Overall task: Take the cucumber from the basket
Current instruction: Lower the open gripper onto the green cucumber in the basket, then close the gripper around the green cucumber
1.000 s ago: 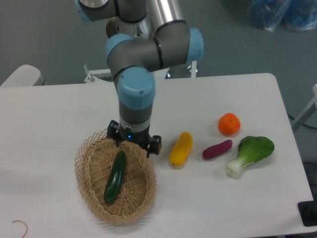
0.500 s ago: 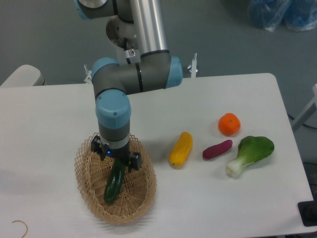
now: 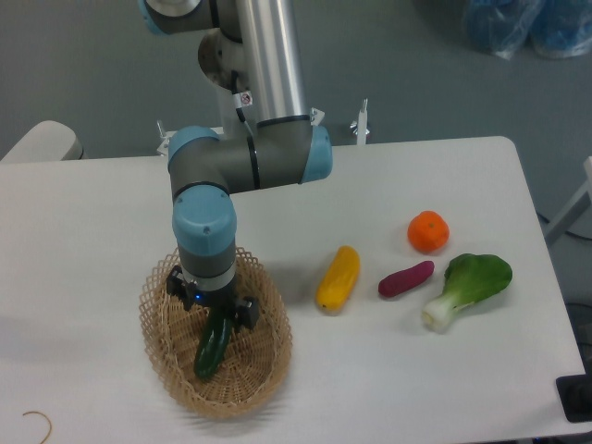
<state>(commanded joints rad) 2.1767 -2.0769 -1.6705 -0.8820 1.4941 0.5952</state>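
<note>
my gripper hangs straight down into the basket at the table's near left, over the upper end of the cucumber; my fingers show at the sides of my wrist, and the jaws are wide apart. the cucumber lies slantwise on the basket floor. right of the basket: yellow vegetable, purple vegetable, orange, bok choy.

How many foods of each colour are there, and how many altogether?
Green: 2, the dark green glossy cucumber in the tan wicker basket and the leafy green bok choy
Yellow: 1, long yellow vegetable
Orange: 1, round orange fruit
Purple: 1, small purple vegetable
Total: 5
</note>
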